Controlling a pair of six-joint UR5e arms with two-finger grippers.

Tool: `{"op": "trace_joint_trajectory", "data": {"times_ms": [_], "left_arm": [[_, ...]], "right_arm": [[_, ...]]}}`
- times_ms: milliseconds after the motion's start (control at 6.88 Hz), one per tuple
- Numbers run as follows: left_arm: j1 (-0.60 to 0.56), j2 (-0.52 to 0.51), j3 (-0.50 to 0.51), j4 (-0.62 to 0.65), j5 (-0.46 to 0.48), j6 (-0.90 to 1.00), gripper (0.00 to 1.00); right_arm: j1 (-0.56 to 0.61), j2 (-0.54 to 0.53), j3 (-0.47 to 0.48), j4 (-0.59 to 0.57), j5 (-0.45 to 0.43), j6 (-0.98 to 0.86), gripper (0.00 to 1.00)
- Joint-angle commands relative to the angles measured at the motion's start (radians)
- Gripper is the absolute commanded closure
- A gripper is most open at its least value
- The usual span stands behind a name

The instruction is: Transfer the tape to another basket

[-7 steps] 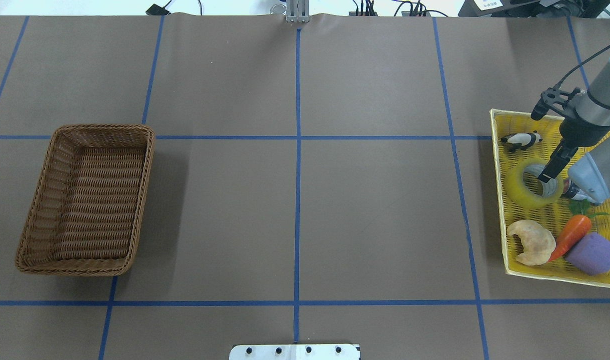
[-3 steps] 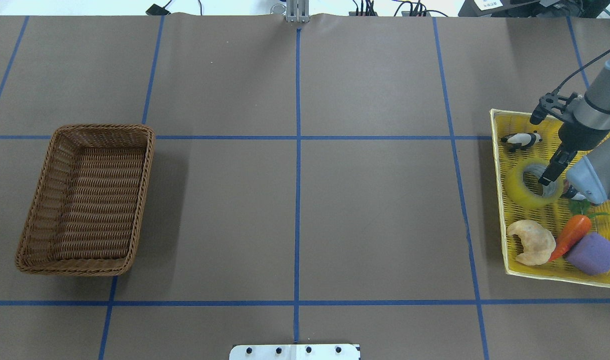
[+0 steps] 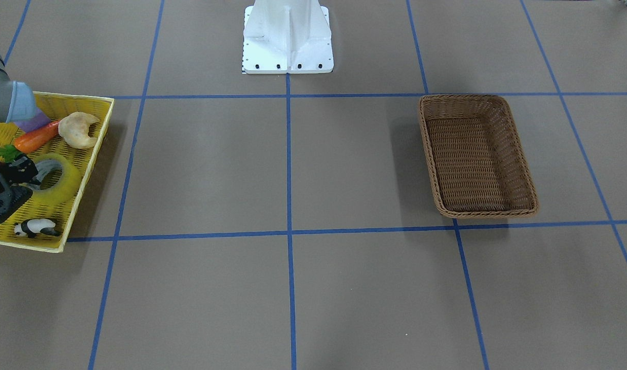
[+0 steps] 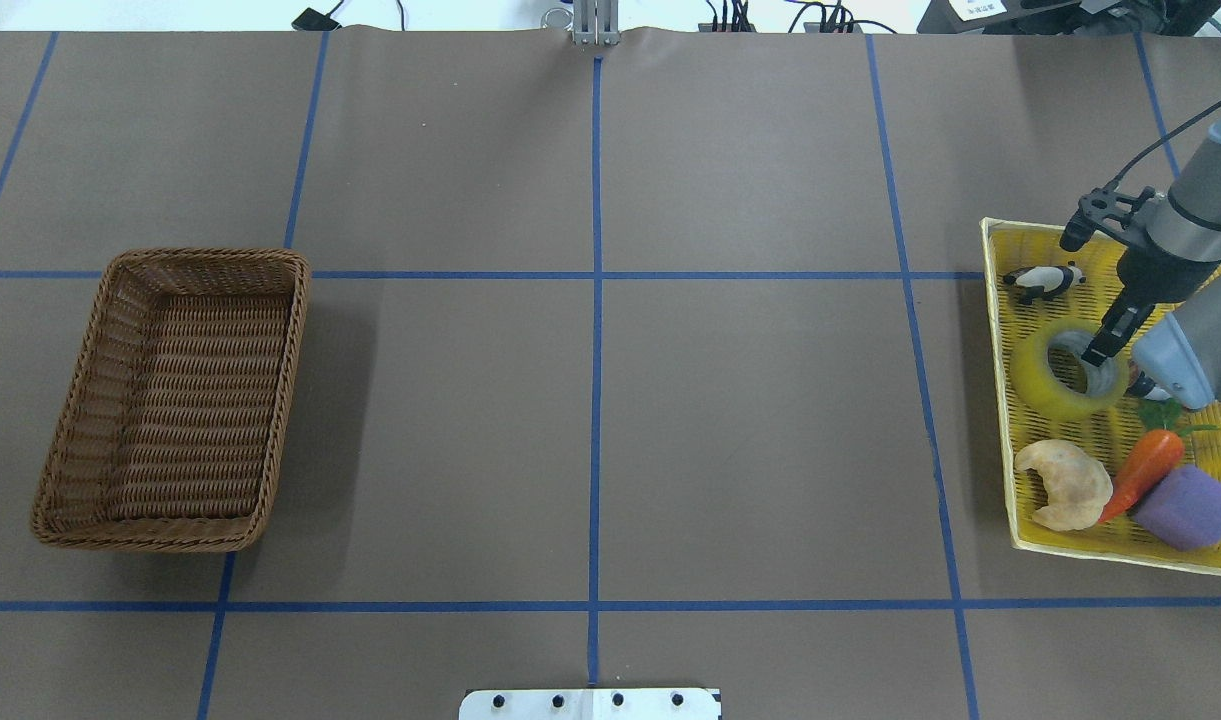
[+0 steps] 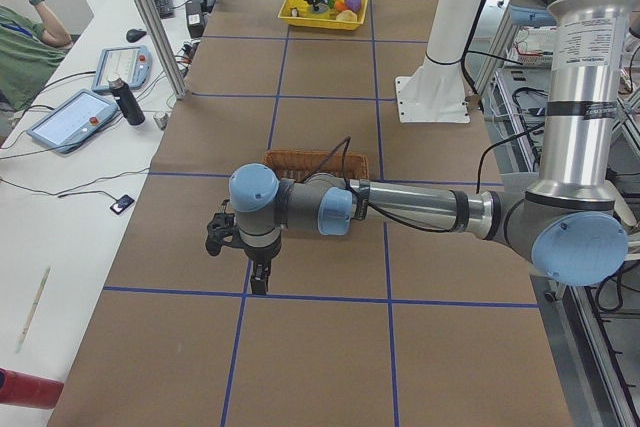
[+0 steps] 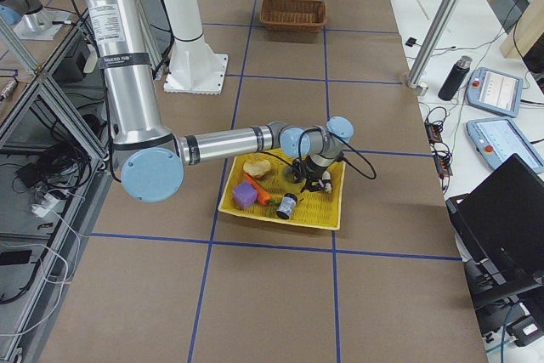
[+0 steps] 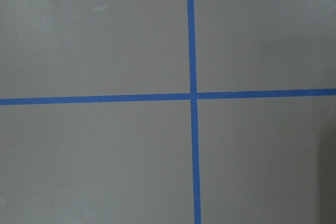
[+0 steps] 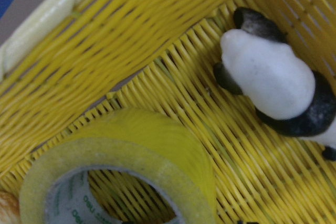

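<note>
One finger of the wide right tool (image 4: 1108, 360) is inside the core of the tape (image 4: 1035, 385); grasping seems in hand, so next it must close, then carry to the wicker basket (image 4: 170, 400) at 9 o'clock.

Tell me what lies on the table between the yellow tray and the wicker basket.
Nothing: the overhead view shows only bare brown table, crossed by blue lines, between the yellow tray and the wicker basket.

Lower part of the tape (image 8: 157, 140) beyond the right wrist view's bottom edge.
</note>
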Motion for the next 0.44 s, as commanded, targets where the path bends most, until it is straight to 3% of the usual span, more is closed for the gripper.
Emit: {"op": "trace_joint_trajectory", "data": {"times_ms": [0,291], "left_arm": [[0.000,0.000,-0.001,0.000,-0.001,-0.001,0.01],[0.000,0.000,-0.007,0.000,-0.001,-0.003,0.01]], "right_arm": [[0.010,0.000,0.050,-0.001,0.022,0.001,1.00],[0.105,-0.017,0.138,-0.009,0.094,0.001,1.00]]}}
